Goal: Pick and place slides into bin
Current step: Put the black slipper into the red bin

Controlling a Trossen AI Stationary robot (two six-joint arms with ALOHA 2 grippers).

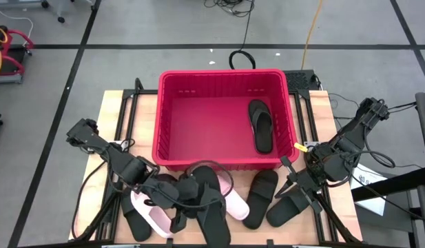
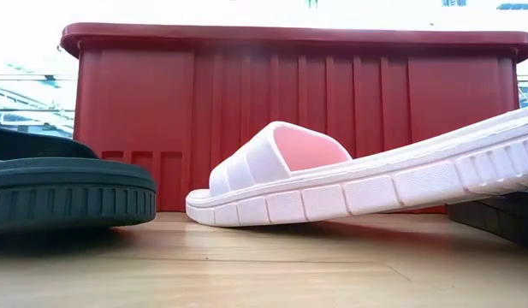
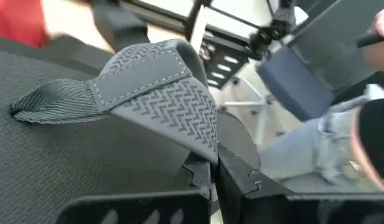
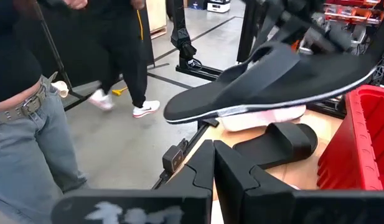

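The red bin (image 1: 160,117) stands at the table's middle and far side, with one black slide (image 1: 261,124) lying flat inside. My left gripper (image 1: 188,196) is at the near side in front of the bin, shut on the strap of another black slide (image 1: 211,207), which also shows raised in the right wrist view (image 4: 266,78). A pink slide (image 2: 332,184) lies tilted under it, toe on the table. My right gripper (image 1: 292,182) is shut and empty at the near right, beside the bin's right corner. My left gripper pinches the wide strap's edge (image 3: 203,144) of the black slide between its two fingers (image 3: 238,180). The slide is raised over the pink slide (image 4: 266,118) and tilted, its sole showing from the side.
More slides lie along the near edge: a black one (image 1: 135,222) and a pink one (image 1: 154,215) at the left, a pink one (image 1: 234,204) and two black ones (image 1: 260,196) (image 1: 288,208) at the right. People stand off the table's near side.
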